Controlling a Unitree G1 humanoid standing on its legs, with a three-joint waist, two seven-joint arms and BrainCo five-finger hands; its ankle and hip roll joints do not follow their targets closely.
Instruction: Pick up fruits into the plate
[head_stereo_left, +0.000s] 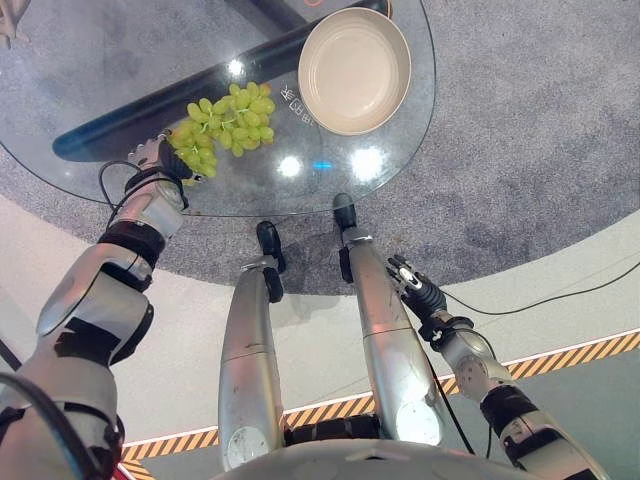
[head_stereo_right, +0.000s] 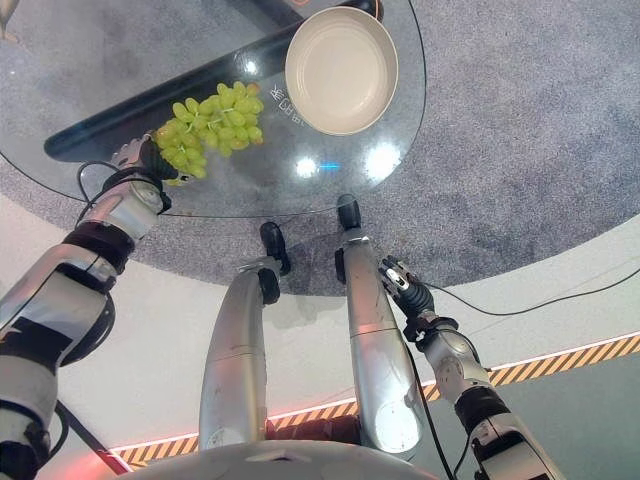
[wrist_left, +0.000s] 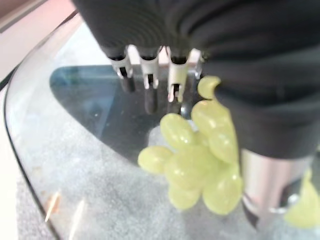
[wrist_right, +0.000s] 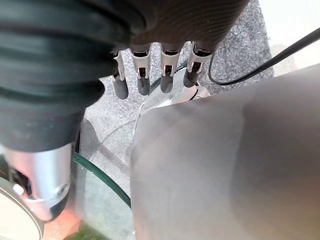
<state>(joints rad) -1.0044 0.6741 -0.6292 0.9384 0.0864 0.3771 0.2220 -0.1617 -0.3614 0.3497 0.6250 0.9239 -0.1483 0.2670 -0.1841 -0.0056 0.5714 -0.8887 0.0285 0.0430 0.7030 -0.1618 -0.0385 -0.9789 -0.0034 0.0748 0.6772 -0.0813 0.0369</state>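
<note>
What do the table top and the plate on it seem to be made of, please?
Table top: probably clear glass, glossy, since the grey carpet shows through it and lamp glints sit on it. Plate: likely glazed ceramic or melamine, with a smooth cream surface and soft sheen; which one is unclear.

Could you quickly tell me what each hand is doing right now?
Left hand: at the grapes, open, holding nothing yet.
Right hand: open, holding nothing, beside the table.

The plate (head_stereo_left: 354, 70) sits just below the top edge. Glass table (head_stereo_left: 90, 60) is cut off at top and left. Left hand (head_stereo_left: 158, 160) hides the near end of the grapes (head_stereo_left: 225, 125).
</note>
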